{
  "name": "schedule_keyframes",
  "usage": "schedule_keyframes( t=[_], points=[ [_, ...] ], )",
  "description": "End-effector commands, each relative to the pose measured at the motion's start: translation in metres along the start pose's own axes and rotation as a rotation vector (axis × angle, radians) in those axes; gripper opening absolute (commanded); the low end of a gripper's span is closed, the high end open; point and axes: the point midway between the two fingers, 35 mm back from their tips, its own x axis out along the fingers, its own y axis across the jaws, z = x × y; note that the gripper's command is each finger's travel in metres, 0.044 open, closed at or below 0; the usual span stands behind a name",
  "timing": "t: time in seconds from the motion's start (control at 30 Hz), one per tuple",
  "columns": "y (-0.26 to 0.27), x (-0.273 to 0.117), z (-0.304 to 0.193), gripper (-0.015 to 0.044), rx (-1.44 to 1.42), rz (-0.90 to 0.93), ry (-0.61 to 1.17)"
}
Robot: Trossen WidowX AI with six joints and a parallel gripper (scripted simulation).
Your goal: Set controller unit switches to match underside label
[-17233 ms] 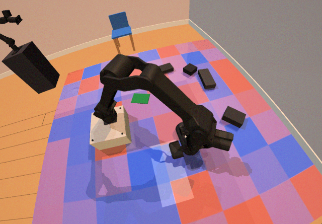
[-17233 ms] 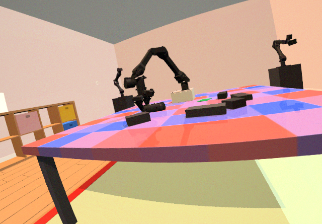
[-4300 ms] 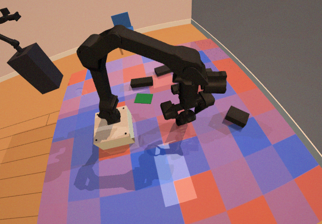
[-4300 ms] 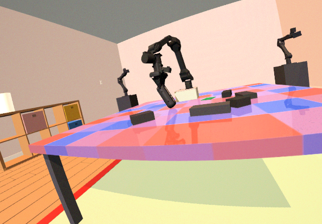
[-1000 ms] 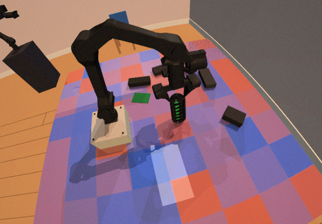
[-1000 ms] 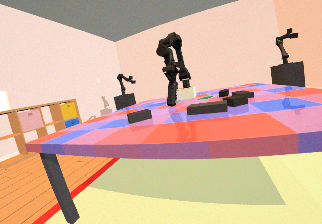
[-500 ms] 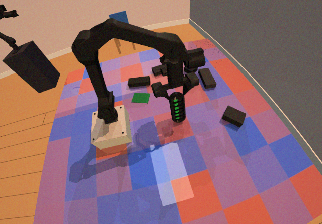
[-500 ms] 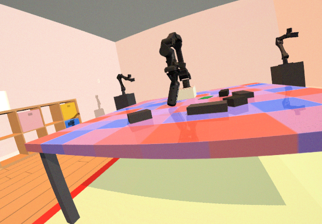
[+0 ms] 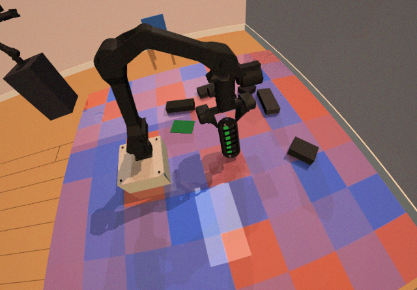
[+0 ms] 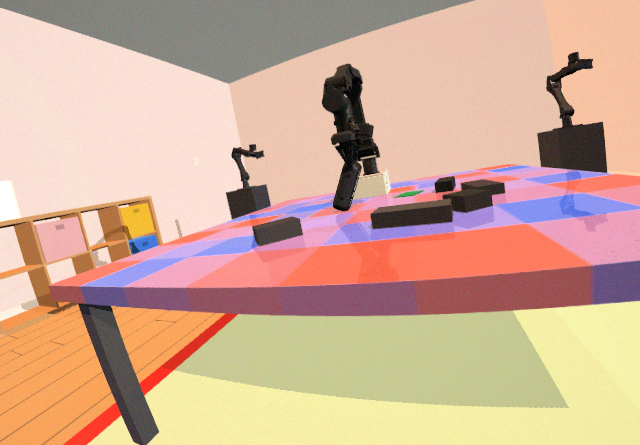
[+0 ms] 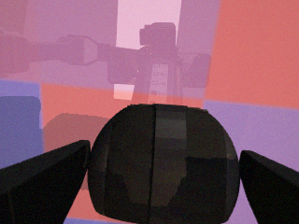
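One controller unit (image 9: 229, 137) (image 10: 346, 187) (image 11: 163, 168), tool-gripped, tilted.

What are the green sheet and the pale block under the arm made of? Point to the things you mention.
The green sheet (image 9: 182, 126) (image 10: 409, 193) looks like thin matte card or plastic: flat, evenly coloured. The pale block (image 9: 163, 152) (image 10: 373, 186) could be painted metal or plastic, smooth-faced with dark screw-like dots.

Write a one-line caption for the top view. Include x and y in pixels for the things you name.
Jaws (image 9: 227, 115) grip the switch unit (image 9: 229, 137) (image 10: 347, 186) (image 11: 163, 173), tilted above the patchwork tabletop (image 9: 313, 226) (image 10: 413, 259) (image 11: 262, 51).
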Motion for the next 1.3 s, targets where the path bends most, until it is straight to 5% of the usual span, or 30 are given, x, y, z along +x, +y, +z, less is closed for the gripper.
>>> schedule_keyframes(
  t=[0.0, 1.27],
  points=[
    [0.003, 0.004, 0.002, 0.0338, 0.007, 0.011, 0.001],
    [0.003, 0.017, 0.029, 0.0338, 0.008, 0.011, -0.001]
  ],
)
